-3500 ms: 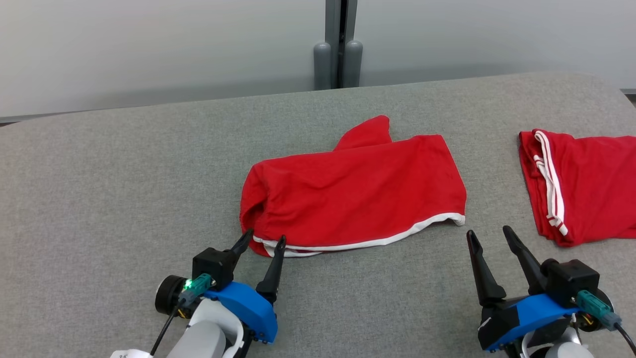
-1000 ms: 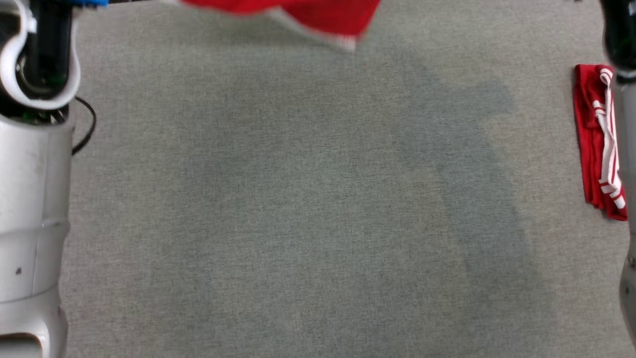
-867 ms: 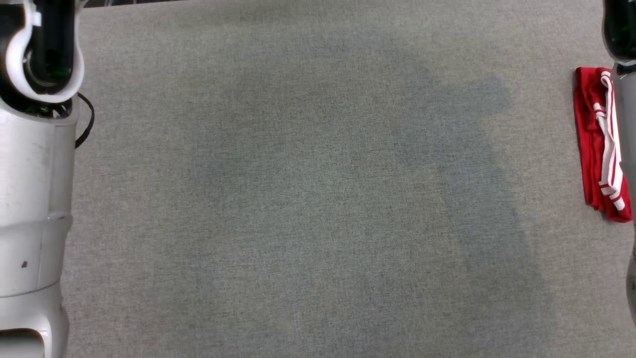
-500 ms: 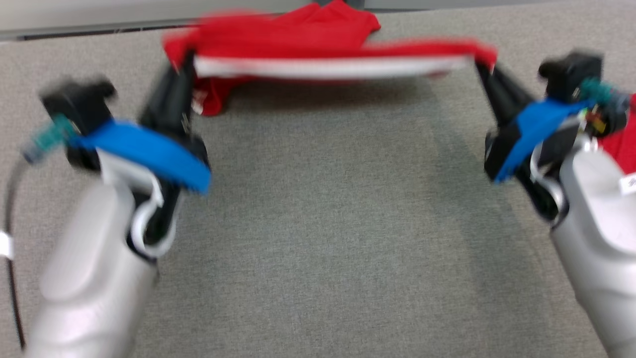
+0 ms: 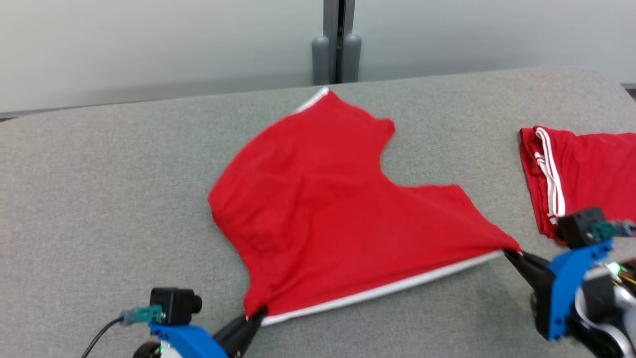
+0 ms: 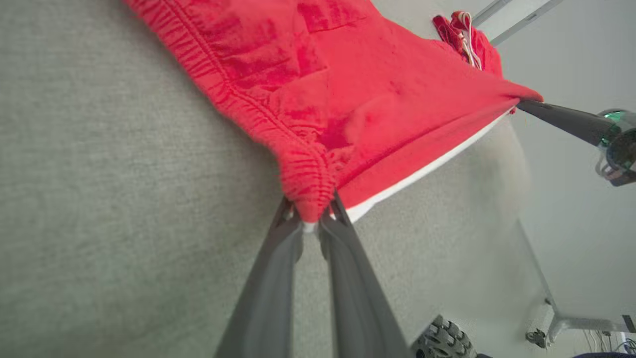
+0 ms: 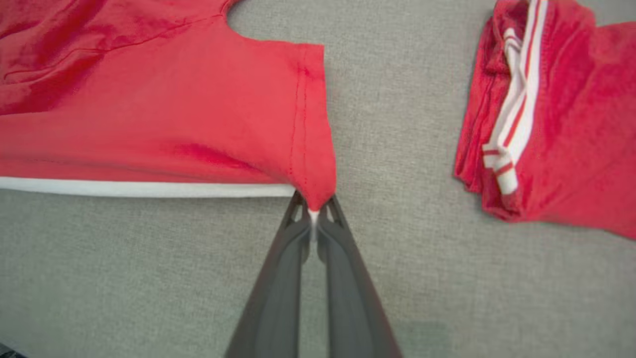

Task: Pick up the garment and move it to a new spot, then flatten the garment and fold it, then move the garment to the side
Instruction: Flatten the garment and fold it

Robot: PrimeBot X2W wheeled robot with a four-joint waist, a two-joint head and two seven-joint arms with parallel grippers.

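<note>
Head view: garment (image 5: pixel 323 209) lies spread on table (image 5: pixel 99 199), beyond both claws, with its white-trimmed edge taut between them. Left claw (image 5: pixel 254 315) is clamped on one corner; left wrist view adds that this corner is gathered elastic. Right claw (image 5: pixel 513 255) is clamped on the other corner; right wrist view adds a stitched seam there. Folded pile (image 5: pixel 586 169) lies beyond and right of right claw, apart from it

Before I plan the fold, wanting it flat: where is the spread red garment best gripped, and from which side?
Likely both ends of its near white-trimmed edge, from the robot's side: the left gripper and right gripper, shut there, hold the red garment taut along it.
</note>
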